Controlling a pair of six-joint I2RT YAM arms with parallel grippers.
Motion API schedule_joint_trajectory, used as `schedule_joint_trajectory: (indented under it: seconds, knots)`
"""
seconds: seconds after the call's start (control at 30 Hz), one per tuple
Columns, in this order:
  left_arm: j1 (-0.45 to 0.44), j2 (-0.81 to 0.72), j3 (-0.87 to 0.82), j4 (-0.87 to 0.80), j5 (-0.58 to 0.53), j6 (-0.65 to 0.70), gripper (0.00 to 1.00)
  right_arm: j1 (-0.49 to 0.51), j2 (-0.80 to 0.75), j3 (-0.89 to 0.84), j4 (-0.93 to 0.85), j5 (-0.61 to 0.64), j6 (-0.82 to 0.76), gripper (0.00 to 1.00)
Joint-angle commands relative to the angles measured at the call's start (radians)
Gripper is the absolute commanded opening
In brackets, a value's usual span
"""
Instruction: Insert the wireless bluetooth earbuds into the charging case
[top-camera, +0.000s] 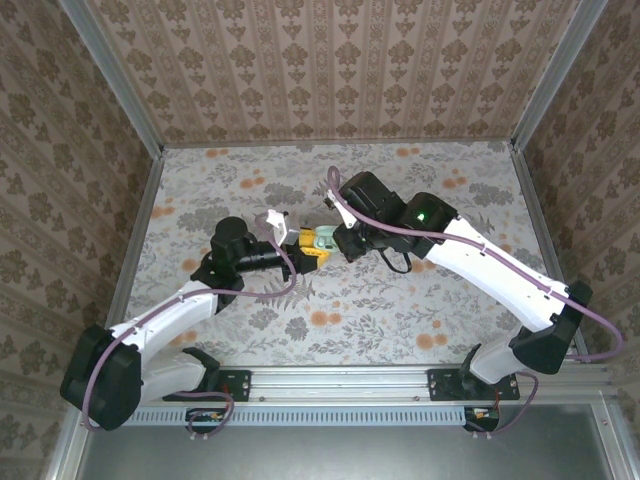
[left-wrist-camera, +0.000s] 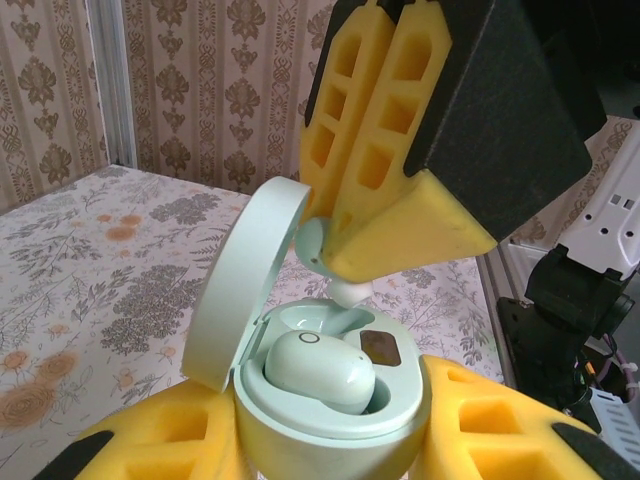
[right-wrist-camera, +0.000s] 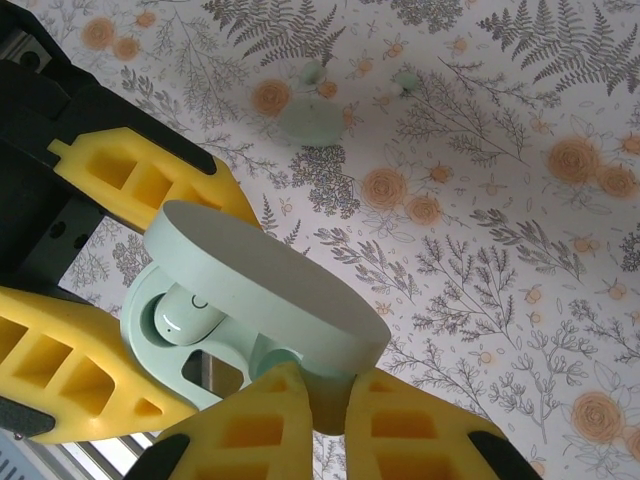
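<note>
My left gripper (left-wrist-camera: 335, 455) clamps the pale mint, glossy plastic charging case (left-wrist-camera: 345, 425), lid open, one mint earbud (left-wrist-camera: 318, 370) seated. My right gripper (left-wrist-camera: 342, 265) pinches the second small earbud (left-wrist-camera: 347, 292) just above the empty well. It looks light, slick and rigid, so pinch its body gently.

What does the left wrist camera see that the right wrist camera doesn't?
Left wrist camera: the inside of the open lid, the white tip of the second earbud pinched in the right fingers, and the papered wall. Right wrist camera: the lid's smooth outside, seen from above. Both: the mint charging case held by the left fingers, one earbud already sitting inside, and the flowery table.
</note>
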Motion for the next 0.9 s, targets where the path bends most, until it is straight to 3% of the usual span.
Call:
schedule_joint_trajectory:
  seconds: [0.0,0.67,0.87]
  knots:
    - [-0.008,-0.016,0.028,0.005,0.004,0.021,0.0,0.008,0.009,0.017,0.011,0.011,0.019,0.11]
    - [-0.008,-0.004,0.043,-0.003,0.001,0.027,0.0,0.02,0.034,0.012,0.005,-0.038,0.042,0.12]
    - [-0.008,0.007,0.046,-0.001,-0.001,0.027,0.0,0.02,0.027,0.016,0.007,-0.077,0.047,0.22]
